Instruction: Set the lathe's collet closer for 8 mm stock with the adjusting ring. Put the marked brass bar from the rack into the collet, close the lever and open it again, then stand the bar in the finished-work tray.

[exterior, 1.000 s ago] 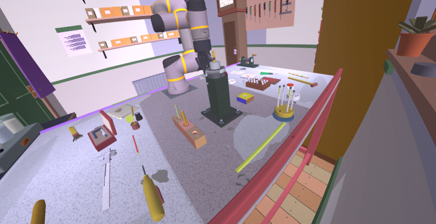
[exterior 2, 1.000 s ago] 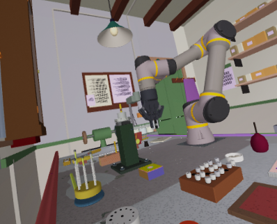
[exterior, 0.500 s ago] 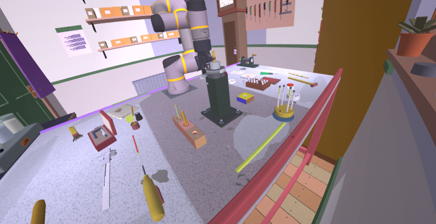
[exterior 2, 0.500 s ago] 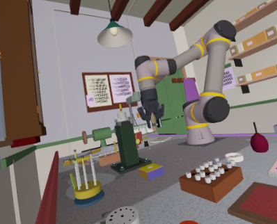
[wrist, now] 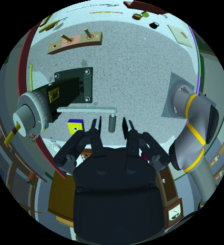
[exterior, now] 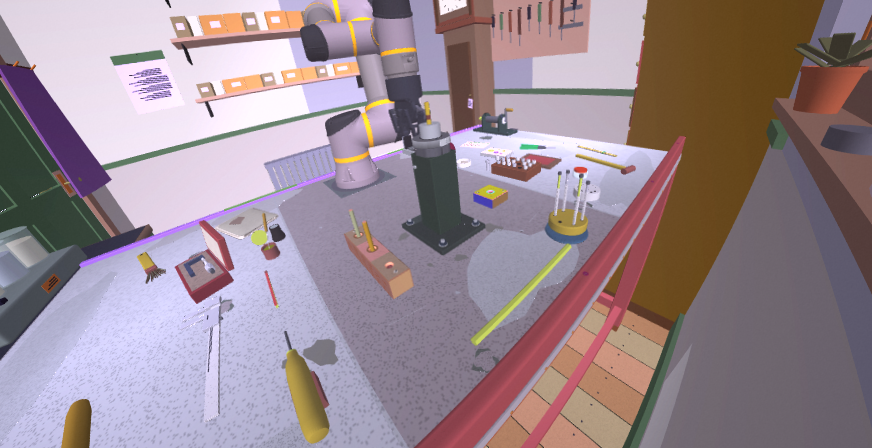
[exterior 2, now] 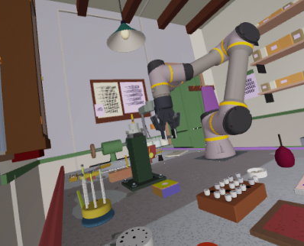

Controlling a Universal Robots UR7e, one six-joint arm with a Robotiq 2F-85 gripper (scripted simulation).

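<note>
The marked brass bar stands upright in the collet at the top of the dark green lathe post, its tip sticking out of the grey adjusting ring. The grey lever reaches from the post's head toward me, and its round handle lies between the fingers of my gripper, which is open and holds nothing. The wooden rack on the near side of the post carries two other bars. The finished-work tray, a small blue and yellow block, sits right of the post.
The lathe post's head stands just beside my gripper. A round stand of upright rods and a long yellow rod lie near the red rail at the table's edge. A brown block of white pegs sits farther right.
</note>
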